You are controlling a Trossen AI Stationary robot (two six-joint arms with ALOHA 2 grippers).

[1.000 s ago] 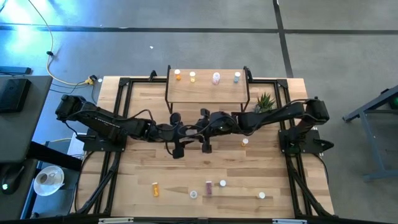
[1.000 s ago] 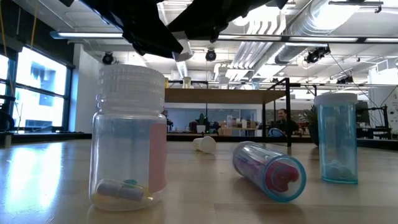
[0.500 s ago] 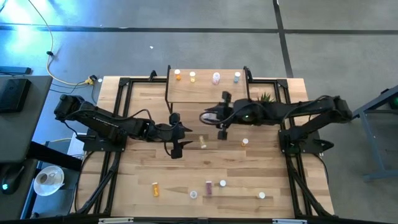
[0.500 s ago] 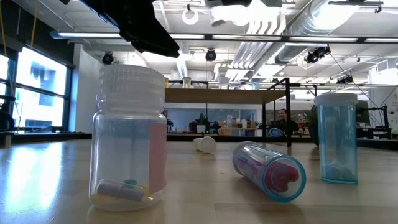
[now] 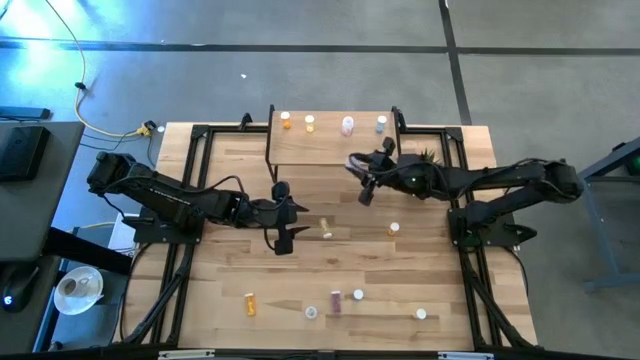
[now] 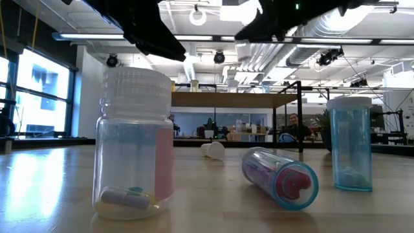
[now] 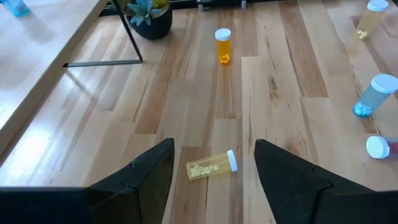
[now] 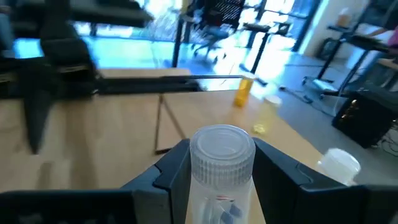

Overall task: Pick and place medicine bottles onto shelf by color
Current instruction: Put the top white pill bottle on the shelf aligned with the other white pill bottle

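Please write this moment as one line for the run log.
right end effector: shut on clear bottle, above shelf | left end effector: open, over lying yellowish bottle | shelf: four bottles

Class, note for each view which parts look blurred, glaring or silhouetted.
Right wrist view: the clear bottle between the fingers is sharp, the shelf and room smeared. Low view: arms silhouetted against bright ceiling lights. Left wrist view: sharp, with glare on the shelf.
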